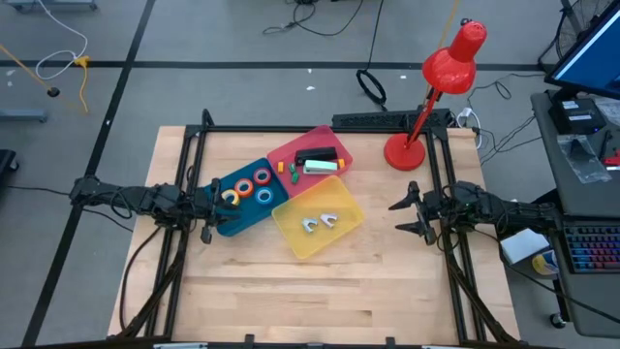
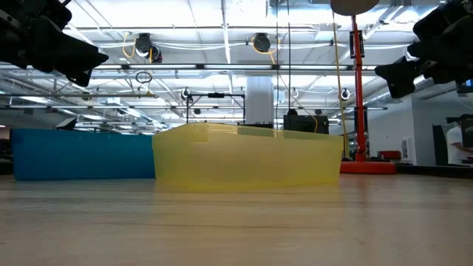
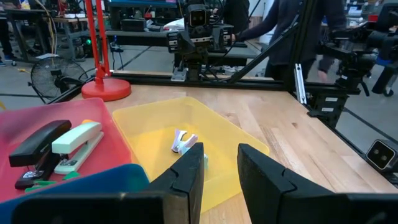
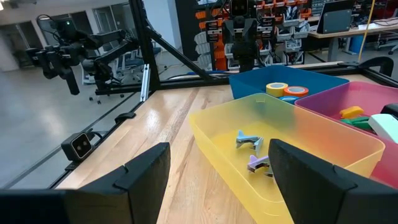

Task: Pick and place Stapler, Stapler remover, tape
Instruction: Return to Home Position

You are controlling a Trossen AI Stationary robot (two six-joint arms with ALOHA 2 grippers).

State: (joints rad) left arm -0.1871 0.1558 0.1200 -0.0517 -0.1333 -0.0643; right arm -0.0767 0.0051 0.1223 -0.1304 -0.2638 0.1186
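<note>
Three trays stand side by side mid-table. The blue tray (image 1: 225, 225) holds the tape (image 1: 262, 179), several coloured rolls lying flat. In the pink tray (image 1: 291, 150) lie a black stapler (image 1: 317, 154) and a white stapler (image 1: 323, 167). Two metal staple removers (image 1: 320, 222) lie on the floor of the yellow tray (image 1: 334, 194). My left gripper (image 1: 215, 202) hovers level at the blue tray's left end, its fingers (image 3: 186, 171) a narrow gap apart with nothing between. My right gripper (image 1: 403, 215) hovers level to the right of the yellow tray, wide open (image 4: 221, 158) and empty.
A red desk lamp (image 1: 448, 66) stands with its base (image 1: 404, 151) at the table's far right. A black frame (image 1: 387, 121) runs along the far edge and both sides. Bare wood (image 1: 320, 301) lies toward the near edge. A person (image 3: 273, 25) stands beyond the table.
</note>
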